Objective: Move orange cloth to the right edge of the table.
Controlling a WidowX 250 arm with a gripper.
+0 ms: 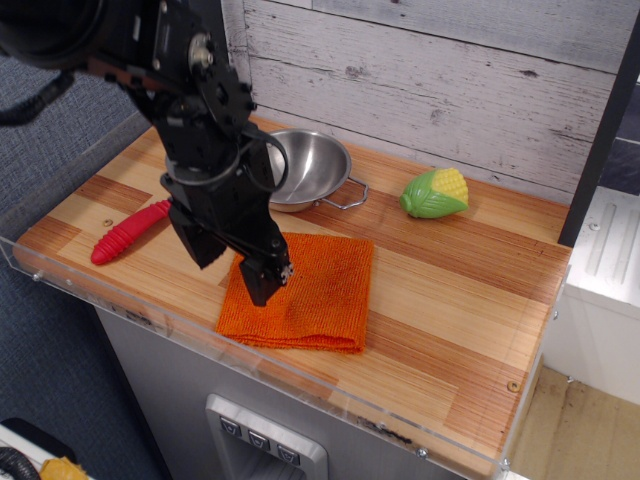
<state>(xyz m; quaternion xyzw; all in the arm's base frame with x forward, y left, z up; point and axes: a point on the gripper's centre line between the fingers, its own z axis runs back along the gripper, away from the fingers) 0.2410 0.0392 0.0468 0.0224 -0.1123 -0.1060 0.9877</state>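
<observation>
The orange cloth (320,290) lies folded and flat on the wooden table (450,300), left of the middle and near the front edge. My black gripper (236,266) hangs low over the cloth's left edge with its jaws apart. One fingertip (262,285) is over the cloth's left part, and the other is over the wood just left of it. I cannot tell whether the fingertips touch the cloth. The gripper hides the cloth's upper left corner.
A steel bowl (312,165) with wire handles stands behind the cloth. A toy corn cob (437,193) lies at the back right. A spoon with a red handle (125,232) lies at the left. A clear acrylic rim (300,385) runs along the front.
</observation>
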